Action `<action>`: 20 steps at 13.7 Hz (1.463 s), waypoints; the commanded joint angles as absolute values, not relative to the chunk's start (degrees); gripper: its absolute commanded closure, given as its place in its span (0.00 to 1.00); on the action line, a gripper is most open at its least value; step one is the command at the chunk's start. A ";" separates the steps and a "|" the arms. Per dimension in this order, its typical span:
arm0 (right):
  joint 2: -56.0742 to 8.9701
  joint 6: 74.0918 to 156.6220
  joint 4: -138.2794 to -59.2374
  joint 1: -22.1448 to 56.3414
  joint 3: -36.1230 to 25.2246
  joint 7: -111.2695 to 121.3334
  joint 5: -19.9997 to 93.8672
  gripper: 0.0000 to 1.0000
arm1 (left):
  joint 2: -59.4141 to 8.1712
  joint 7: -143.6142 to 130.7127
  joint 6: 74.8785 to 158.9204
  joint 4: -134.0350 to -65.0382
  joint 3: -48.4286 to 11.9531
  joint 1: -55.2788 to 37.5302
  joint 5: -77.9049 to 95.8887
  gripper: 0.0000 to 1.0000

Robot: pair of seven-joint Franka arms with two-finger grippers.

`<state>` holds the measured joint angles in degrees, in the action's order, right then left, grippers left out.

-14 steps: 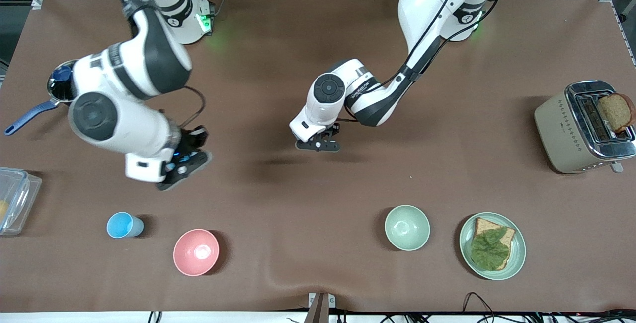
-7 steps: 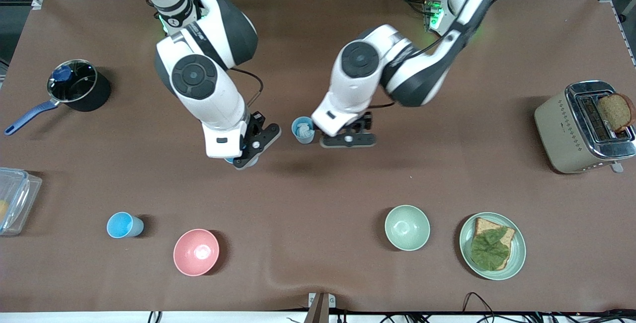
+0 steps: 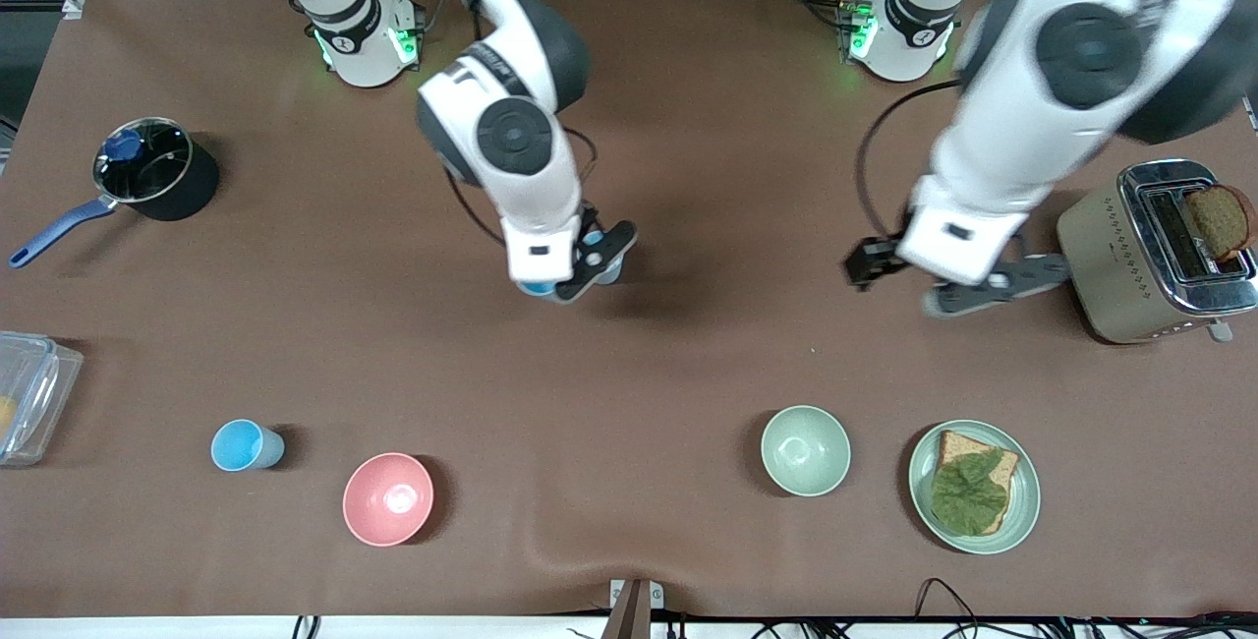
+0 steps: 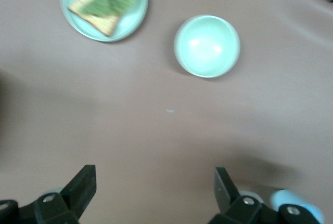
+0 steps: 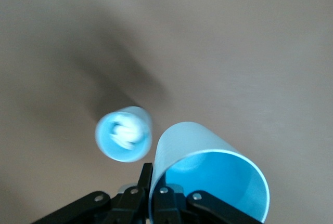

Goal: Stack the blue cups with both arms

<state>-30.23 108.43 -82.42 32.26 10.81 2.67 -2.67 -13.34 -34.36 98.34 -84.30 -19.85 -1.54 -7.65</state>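
Note:
My right gripper (image 3: 575, 273) is shut on the wall of a blue cup (image 5: 208, 182), whose blue edge shows under the hand (image 3: 536, 287). It holds the cup well above the table, beside a second blue cup (image 5: 124, 134) that stands upright mid-table with something white inside. That cup is mostly hidden by the hand in the front view (image 3: 612, 270). A third blue cup (image 3: 246, 445) stands near the front camera toward the right arm's end. My left gripper (image 3: 988, 287) is open and empty in the air beside the toaster; its fingers spread wide in the left wrist view (image 4: 153, 190).
A pink bowl (image 3: 387, 498), a pale green bowl (image 3: 805, 449) and a plate with toast and a leaf (image 3: 973, 487) sit near the front camera. A toaster (image 3: 1150, 251) stands at the left arm's end. A pot (image 3: 152, 172) and a clear container (image 3: 25, 393) are at the right arm's end.
My left gripper has left the standing cup and swung away toward the toaster. My right gripper has carried its cup toward the middle, up beside the standing cup.

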 commanded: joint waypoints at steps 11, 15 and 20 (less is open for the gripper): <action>-32.78 112.31 -87.62 40.17 10.20 -14.06 -7.03 1.00 | -1.76 -16.61 92.98 -94.74 -20.39 9.40 -5.19 0.00; -33.05 113.91 -87.89 40.17 10.20 -14.06 -7.29 1.00 | 2.45 -14.60 95.18 -98.69 -18.64 9.32 -4.31 0.00; -33.49 113.91 -87.98 40.08 10.20 -14.15 -9.40 0.91 | 2.72 -10.10 94.57 -96.86 -14.77 8.79 -3.96 0.00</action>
<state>-33.57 113.42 -87.71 39.43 10.64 -12.90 -7.83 1.24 -11.09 94.15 -96.15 -15.02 8.54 -5.13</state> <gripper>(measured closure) 0.960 0.000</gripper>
